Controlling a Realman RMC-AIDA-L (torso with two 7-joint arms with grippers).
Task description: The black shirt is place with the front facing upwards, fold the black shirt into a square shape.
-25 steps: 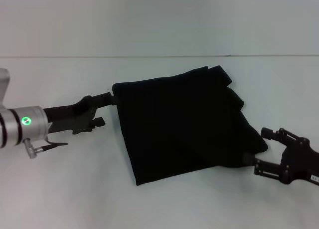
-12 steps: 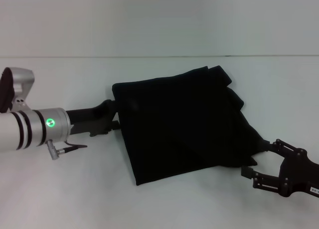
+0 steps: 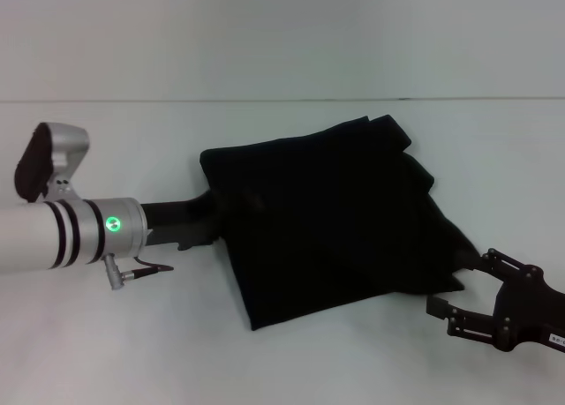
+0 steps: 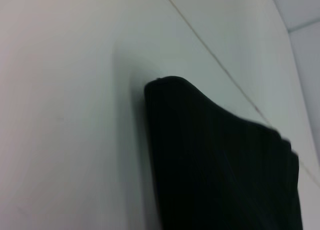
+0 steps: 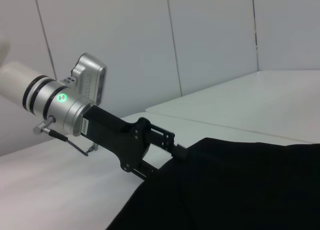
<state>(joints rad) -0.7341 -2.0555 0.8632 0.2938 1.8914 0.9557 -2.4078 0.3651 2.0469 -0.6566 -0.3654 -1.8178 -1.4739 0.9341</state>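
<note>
The black shirt [image 3: 331,220] lies folded into a rough square in the middle of the white table [image 3: 132,334]. No lettering or label shows on the shirt. My left gripper [image 3: 216,218] is at the shirt's left edge, with its jaws spread above and below the cloth's edge; the right wrist view shows this gripper [image 5: 167,162] too. My right gripper [image 3: 463,286] is open by the shirt's near right corner, its upper finger [image 3: 494,257] touching the cloth tip. The left wrist view shows only a rounded corner of the shirt [image 4: 220,175] on the table.
The table's far edge meets another white tabletop [image 3: 282,34] behind the shirt. Bare table lies in front of the shirt [image 3: 309,370] and to its far left. Wall panels [image 5: 210,39] stand behind the left arm in the right wrist view.
My left arm has pushed to the right, bringing its gripper from beside the shirt's left edge onto it. My right gripper has moved slightly towards the near side.
</note>
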